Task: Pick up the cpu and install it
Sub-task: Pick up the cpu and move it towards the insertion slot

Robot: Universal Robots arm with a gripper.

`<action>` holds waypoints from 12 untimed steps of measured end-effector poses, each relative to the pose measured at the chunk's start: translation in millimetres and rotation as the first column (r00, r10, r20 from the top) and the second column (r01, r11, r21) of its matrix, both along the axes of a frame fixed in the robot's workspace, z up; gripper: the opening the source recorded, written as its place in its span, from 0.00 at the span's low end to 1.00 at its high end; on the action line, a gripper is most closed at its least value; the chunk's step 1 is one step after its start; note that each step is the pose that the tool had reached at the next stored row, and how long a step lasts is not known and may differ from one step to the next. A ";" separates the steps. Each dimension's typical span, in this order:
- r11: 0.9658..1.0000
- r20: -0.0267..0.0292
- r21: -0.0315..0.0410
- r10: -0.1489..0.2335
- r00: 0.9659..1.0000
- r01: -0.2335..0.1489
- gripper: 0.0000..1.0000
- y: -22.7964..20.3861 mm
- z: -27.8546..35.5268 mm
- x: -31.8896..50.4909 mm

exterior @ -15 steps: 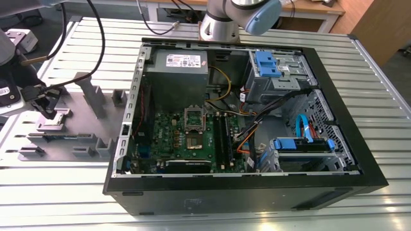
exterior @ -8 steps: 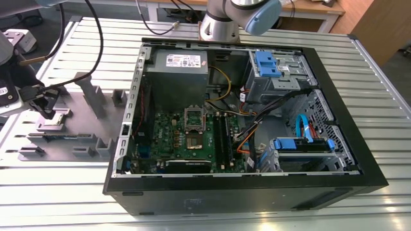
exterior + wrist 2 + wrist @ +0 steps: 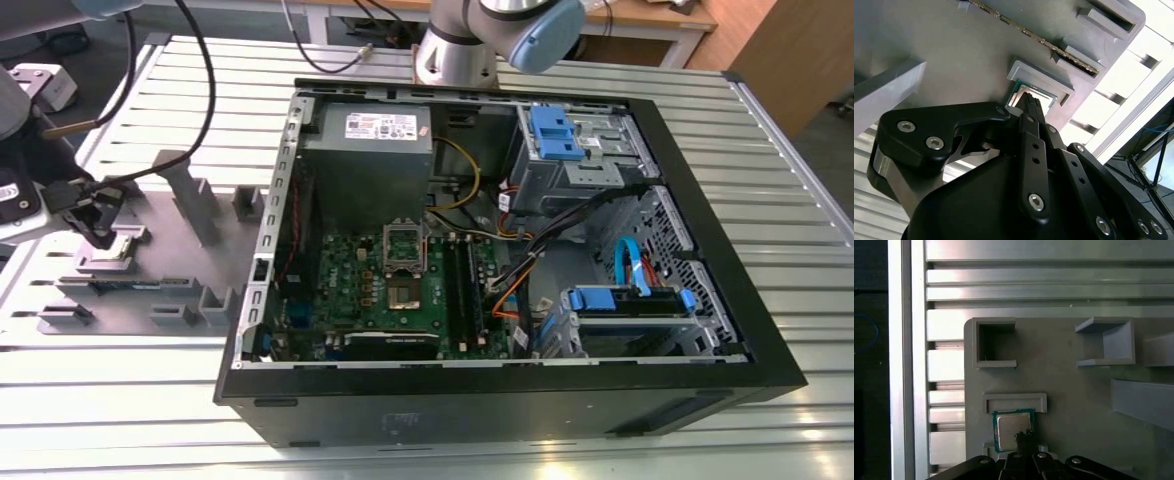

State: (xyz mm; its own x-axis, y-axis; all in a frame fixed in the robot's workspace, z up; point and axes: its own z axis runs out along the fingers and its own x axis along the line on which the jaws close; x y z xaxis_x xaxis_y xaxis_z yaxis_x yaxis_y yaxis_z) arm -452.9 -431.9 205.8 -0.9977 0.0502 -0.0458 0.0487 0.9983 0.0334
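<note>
First wrist view: gripper [image 3: 1022, 436] poised over the cpu [image 3: 1008, 426] in its holder [image 3: 1014, 400].
Its jaws appeared pressed together. The cpu was judged light, rigid and fragile; grasp by opposite edges.

A raised lip [image 3: 1014, 401] hems the chip [image 3: 1013, 427] just beyond the gripper [image 3: 1023, 436]. A tall post [image 3: 187, 200] stands near, toward the computer case [image 3: 467, 400]. Bare plate [image 3: 1069, 390] lies open alongside.

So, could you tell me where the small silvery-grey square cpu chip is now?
The cpu sits on the lilac-grey plastic holder plate at the exterior view's left, outside the black computer case, beneath the hand.
</note>
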 end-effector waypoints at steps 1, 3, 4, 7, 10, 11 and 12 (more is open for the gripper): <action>1.000 0.000 0.000 0.000 1.000 0.000 0.11 0.5 -0.4 -0.1; 1.000 0.000 0.000 0.000 1.000 0.000 0.11 1.1 -1.1 -0.2; 1.000 0.000 0.000 0.000 1.000 0.000 0.11 1.2 -1.5 -0.4; 1.000 0.000 0.000 0.000 1.000 0.000 0.11 1.7 -3.0 -1.2; 1.000 0.000 0.000 0.000 1.000 0.000 0.11 1.8 -3.3 -1.3; 1.000 0.000 0.000 0.000 1.000 0.000 0.11 1.8 -3.4 -1.3; 1.000 0.000 0.000 0.000 1.000 0.000 0.11 1.8 -3.4 -1.3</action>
State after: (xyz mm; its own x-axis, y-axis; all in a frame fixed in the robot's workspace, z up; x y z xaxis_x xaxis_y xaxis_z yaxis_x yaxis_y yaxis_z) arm -454.3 -430.1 202.4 -0.9977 0.0500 -0.0457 0.0485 0.9983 0.0334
